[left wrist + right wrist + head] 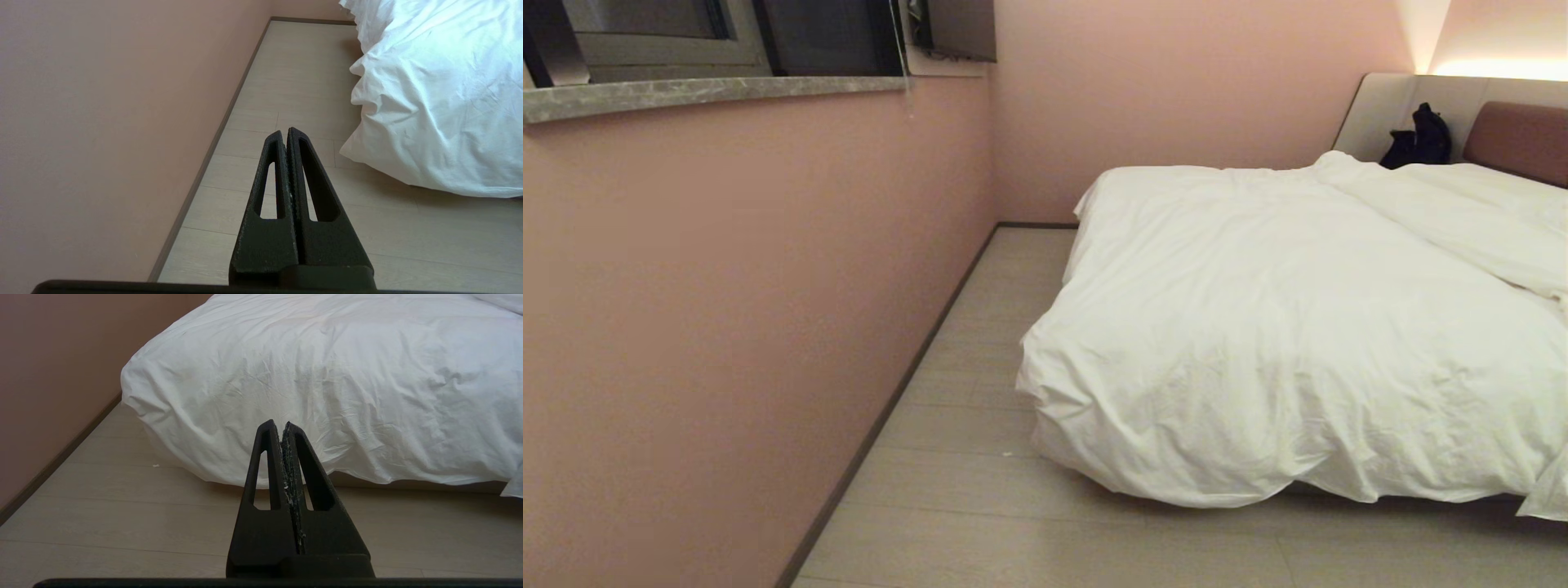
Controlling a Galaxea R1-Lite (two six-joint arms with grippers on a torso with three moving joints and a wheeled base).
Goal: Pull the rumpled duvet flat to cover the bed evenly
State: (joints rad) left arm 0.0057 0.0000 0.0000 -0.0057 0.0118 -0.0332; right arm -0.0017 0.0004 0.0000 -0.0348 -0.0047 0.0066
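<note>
The puffy white duvet lies creased over the bed, bulging over the foot corner and hanging almost to the floor. A ridge of it runs towards the headboard. The bed's base shows only as a dark strip under the hem. My left gripper is shut and empty, held above the floor between the wall and the duvet. My right gripper is shut and empty too, a short way in front of the duvet's hanging edge. Neither arm shows in the head view.
A pink wall with a stone window sill runs along the left. Between it and the bed lies a strip of pale wood floor. A dark object sits by the headboard.
</note>
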